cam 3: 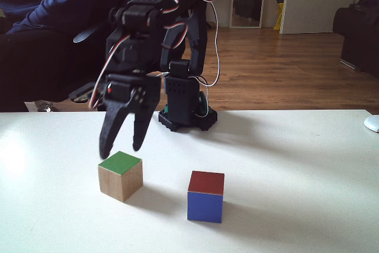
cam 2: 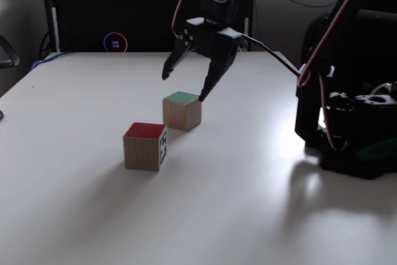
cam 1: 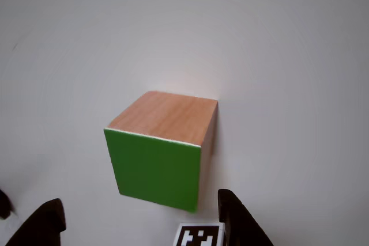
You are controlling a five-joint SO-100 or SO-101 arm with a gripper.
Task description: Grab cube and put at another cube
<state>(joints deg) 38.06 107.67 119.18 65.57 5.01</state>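
Hovering with jaws spread and empty, the gripper (cam 2: pixel 184 89) sits directly above the cube (cam 2: pixel 182 111), green face up on the table (cam 2: pixel 248 178), while another cube (cam 2: pixel 144 146) rests just beside it toward the camera in a fixed view.

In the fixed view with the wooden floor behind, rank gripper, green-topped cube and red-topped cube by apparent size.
1. Gripper, open above the cube.
2. and 3. Green-topped cube and red-topped cube look alike; no ranking.
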